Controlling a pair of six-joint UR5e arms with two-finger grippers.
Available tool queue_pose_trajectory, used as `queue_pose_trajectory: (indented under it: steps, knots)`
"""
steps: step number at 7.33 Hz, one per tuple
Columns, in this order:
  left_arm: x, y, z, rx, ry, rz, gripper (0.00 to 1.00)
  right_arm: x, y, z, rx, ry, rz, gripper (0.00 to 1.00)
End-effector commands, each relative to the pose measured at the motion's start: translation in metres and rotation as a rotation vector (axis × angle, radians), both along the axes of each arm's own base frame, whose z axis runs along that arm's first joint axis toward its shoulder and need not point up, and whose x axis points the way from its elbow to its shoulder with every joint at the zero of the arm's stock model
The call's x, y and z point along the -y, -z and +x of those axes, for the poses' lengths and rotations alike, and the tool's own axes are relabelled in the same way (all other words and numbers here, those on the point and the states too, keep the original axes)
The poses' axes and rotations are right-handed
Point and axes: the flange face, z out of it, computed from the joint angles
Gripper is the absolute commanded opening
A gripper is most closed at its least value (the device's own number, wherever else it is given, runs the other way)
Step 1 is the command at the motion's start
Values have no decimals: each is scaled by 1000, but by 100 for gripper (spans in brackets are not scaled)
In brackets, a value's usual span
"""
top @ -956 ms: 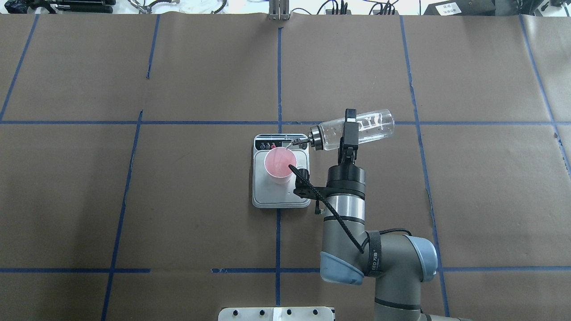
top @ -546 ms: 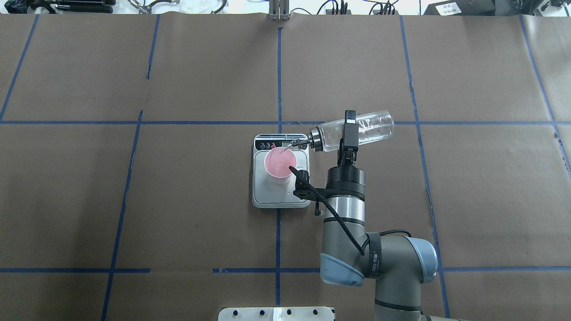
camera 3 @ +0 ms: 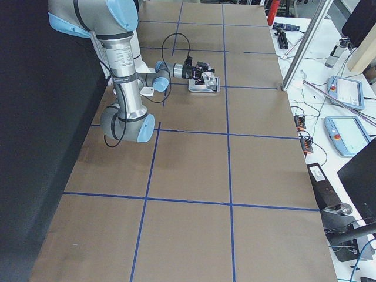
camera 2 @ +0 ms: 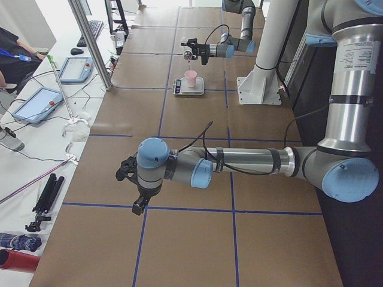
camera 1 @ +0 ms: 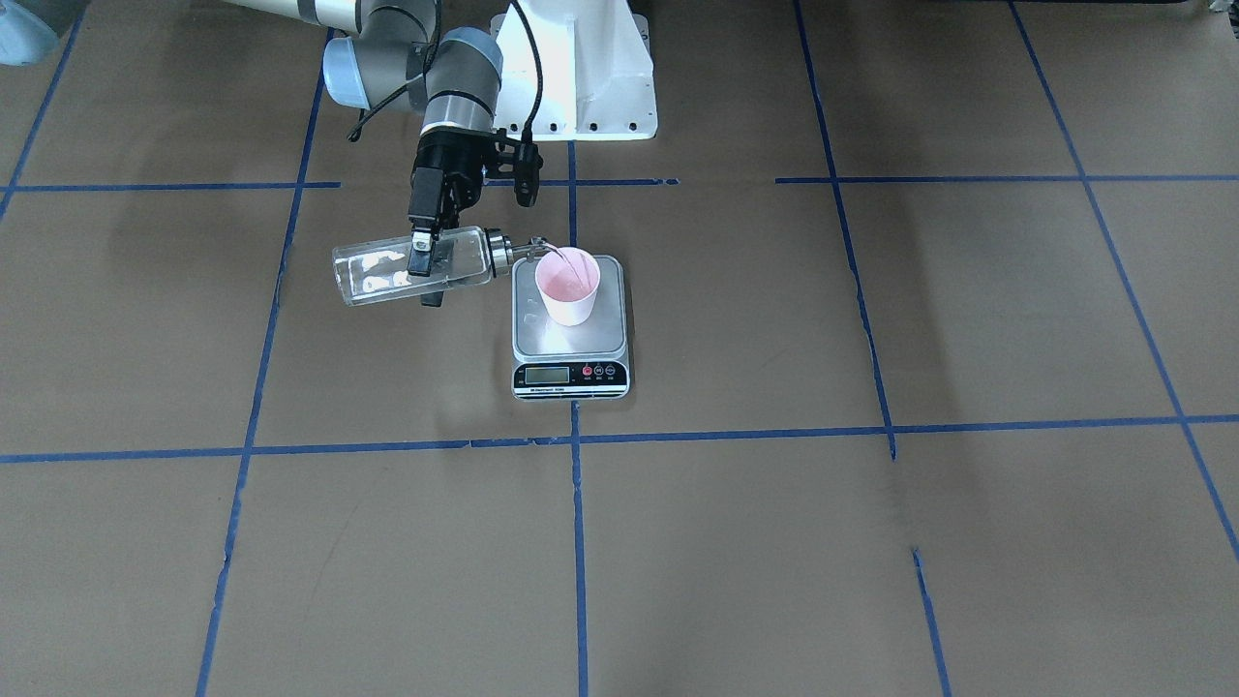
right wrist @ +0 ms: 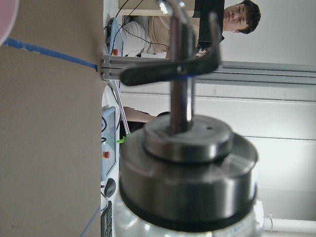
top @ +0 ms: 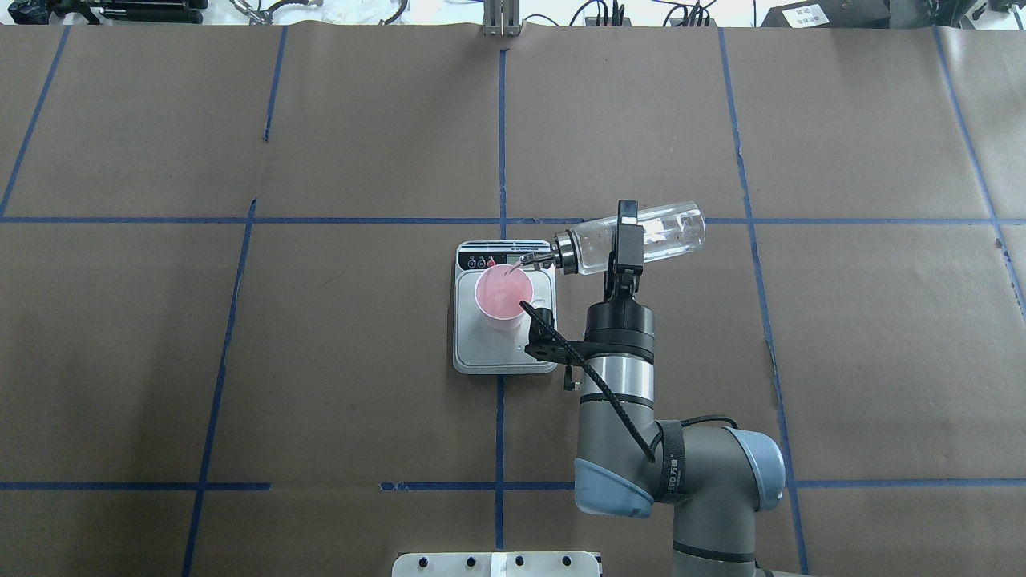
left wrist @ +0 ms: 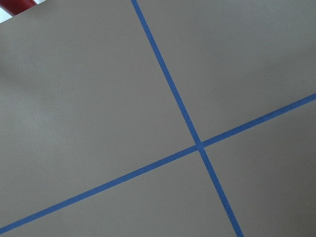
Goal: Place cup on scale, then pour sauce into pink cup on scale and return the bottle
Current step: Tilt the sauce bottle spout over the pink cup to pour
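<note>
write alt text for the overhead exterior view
The right pincer holds a clear bottle tipped nearly sideways, its spout aimed into a pink cup standing on a silver scale, on a brown table taped with blue gridlines.

Scale (top: 503, 357): silver, flat, display at 12 o'clock.
Cup (top: 502, 293): pink, upright on platform.
Bottle (top: 667, 235): clear glass, near-horizontal, aloft at 2 o'clock of Cup, spout over rim.
Sauce (camera 1: 470, 261): clear, inside Bottle.
</note>
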Motion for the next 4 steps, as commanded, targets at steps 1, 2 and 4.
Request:
queue_pose_trajectory:
  steps: [1, 2, 4]
  knots:
    - [0, 2, 0, 0, 0, 3, 100, -4, 3, 0, 39, 8, 5, 0]
    - [0, 2, 0, 0, 0, 3, 100, -5, 2, 0, 44, 10, 5, 0]
    - [0, 2, 0, 0, 0, 3, 100, -7, 4, 0, 72, 16, 8, 0]
